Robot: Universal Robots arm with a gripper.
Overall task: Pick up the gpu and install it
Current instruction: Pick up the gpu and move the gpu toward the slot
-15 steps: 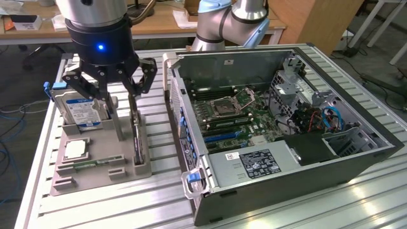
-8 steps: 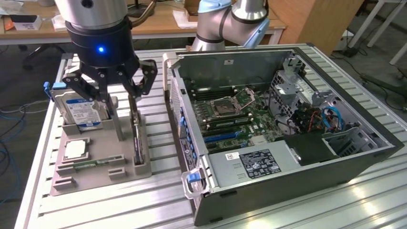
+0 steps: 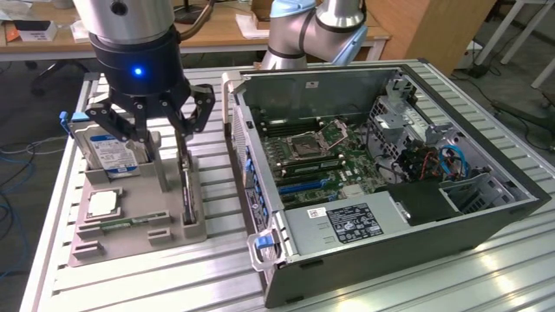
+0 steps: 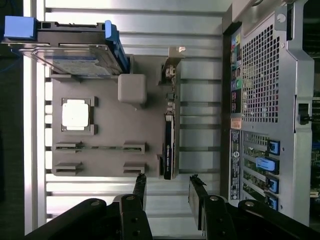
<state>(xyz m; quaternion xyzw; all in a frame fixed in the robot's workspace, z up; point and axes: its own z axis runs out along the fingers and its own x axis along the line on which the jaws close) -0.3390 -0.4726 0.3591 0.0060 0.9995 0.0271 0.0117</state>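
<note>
Exterior view: gripper (image 3: 171, 166), fingers (image 3: 154, 156) wide, is hovering over the gpu (image 3: 187, 201) at the tray's (image 3: 121, 242) three o'clock; straddling it squarely matters.

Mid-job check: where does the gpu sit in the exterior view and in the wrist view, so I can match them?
Exterior view: the gpu stands on edge in the grey holder, in the slot nearest the computer case, on the exterior view's left.
Wrist view: the gpu is seen edge-on, just ahead of the open pincer, in the holder, on the side facing the case.
Shared landmark: the CPU chip lying in the holder.
</note>
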